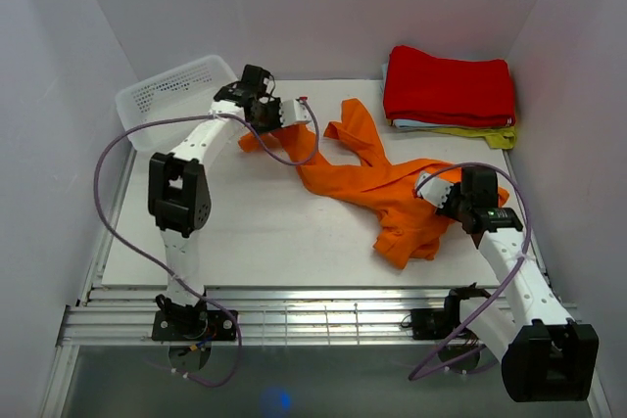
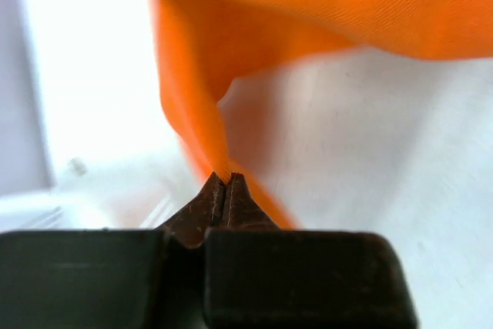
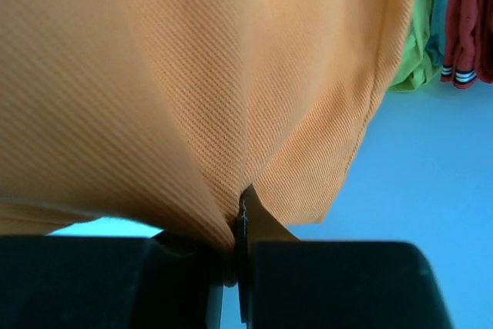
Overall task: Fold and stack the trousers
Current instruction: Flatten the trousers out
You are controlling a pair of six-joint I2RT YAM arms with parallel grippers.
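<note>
Orange trousers point(image 1: 377, 183) lie crumpled across the middle and right of the white table point(image 1: 245, 232), with both arms under my remote control. One end of the cloth reaches toward the back left. There my left gripper point(image 2: 223, 181) has its fingers pressed together on a thin fold, and the orange strip rises from the tips and arches over the tabletop. The heavier bunch of cloth sits toward the front right, where my right gripper point(image 3: 240, 207) pinches a gather of the ribbed fabric, which hangs across most of that wrist view. A white basket point(image 1: 171, 85) stands at the back left corner, just behind the left arm. A red folded cloth point(image 1: 449, 85) tops a small stack at the back right, with yellow-green and pale blue pieces showing beneath it, apart from the trousers.
</note>
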